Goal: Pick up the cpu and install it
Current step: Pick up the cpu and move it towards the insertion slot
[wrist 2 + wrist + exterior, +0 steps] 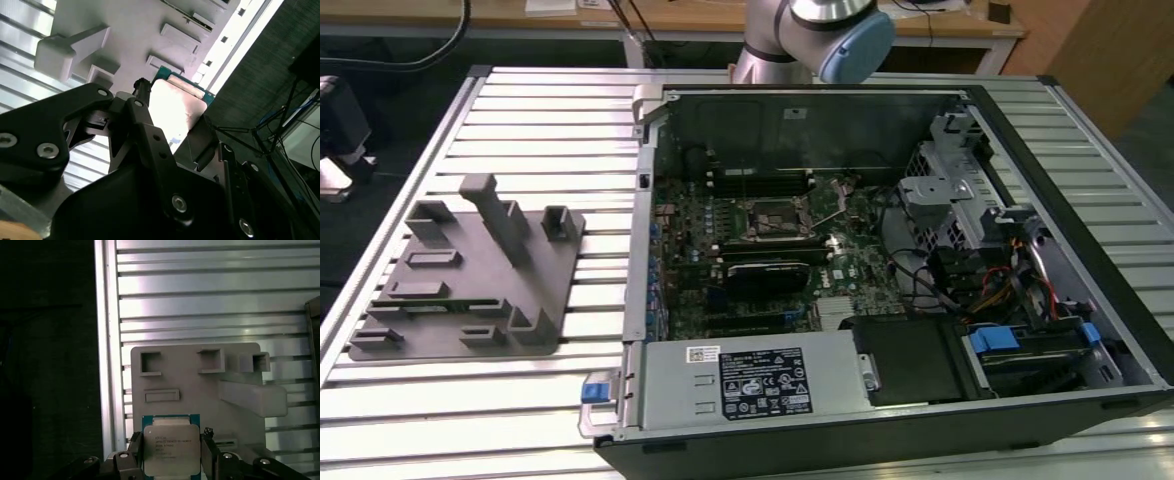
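The cpu is a flat square chip with a silver-grey metal top and a green rim. My gripper is shut on it, one black finger on each side edge. In the second wrist view the cpu shows bright between the same fingers of the gripper, held above the grey tray. Behind the chip in the first wrist view lies the grey plastic tray with its recesses and posts. The black-framed motherboard socket sits inside the open computer case.
The grey tray lies on the ribbed metal table at the exterior view's left, beside the case. Upright posts rise from it. The arm's joint stands behind the case. A power supply and drive cage fill the case's near end.
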Robot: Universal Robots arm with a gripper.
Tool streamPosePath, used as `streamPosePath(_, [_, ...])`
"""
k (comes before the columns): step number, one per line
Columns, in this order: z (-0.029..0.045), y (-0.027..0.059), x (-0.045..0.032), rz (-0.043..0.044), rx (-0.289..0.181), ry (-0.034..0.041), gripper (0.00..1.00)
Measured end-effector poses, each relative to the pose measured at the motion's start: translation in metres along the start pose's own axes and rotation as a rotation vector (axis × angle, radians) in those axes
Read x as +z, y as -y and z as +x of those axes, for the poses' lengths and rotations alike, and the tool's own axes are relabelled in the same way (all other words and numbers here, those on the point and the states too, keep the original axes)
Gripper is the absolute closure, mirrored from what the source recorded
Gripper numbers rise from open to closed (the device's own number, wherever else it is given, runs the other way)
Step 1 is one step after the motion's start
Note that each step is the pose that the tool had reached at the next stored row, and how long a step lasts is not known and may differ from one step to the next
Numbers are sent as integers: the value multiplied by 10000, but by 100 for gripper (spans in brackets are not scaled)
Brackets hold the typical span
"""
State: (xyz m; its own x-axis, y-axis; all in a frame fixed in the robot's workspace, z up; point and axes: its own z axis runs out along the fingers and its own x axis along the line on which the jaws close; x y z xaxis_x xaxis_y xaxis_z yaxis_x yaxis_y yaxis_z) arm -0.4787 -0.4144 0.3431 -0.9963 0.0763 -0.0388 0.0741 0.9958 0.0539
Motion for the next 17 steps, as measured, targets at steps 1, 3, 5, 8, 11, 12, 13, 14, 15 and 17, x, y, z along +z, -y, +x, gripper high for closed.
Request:
streamPosePath(1, [-1,-2,-26,0,0,3,45])
streamPosePath(3, [-7,-13,-187,-1,-1,19,45])
streamPosePath(5, [-9,-17,-237,-1,-1,24,45])
streamPosePath(8, [-11,-22,-306,-3,-1,31,45])
streamPosePath(11, [-13,-27,-369,-3,-2,39,45])
streamPosePath(12, [-14,-29,-390,-3,-2,41,45])
streamPosePath(13, [-15,-30,-409,-3,-2,43,45])
streamPosePath(14, [-16,-32,-426,-4,-2,45,45])
streamPosePath(15, [-16,-33,-442,-4,-2,47,45])
streamPosePath(17, [-16,-33,-450,-5,-2,50,45])
